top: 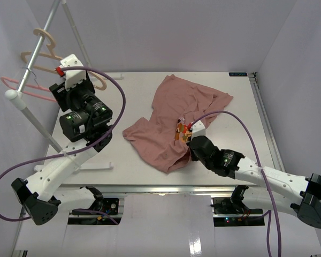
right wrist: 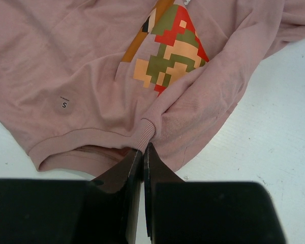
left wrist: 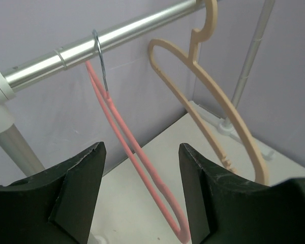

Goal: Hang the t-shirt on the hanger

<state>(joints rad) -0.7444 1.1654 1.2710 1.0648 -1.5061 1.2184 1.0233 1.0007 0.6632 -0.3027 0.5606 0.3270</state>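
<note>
Probably a robotics lab test cell: a white table boxed in by plain pale panels, a left arm and right arm bolted along the bottom of the frame, purple cables looping loose, a metal rail at upper left

One dusty-pink t-shirt lies on the single worktop, carrying one pixel-art print and one round size mark. Two hangers hang on one metal rail: one thin pink hanger and one thicker beige hanger. There are two robot arms, the left arm and the right arm.
</note>
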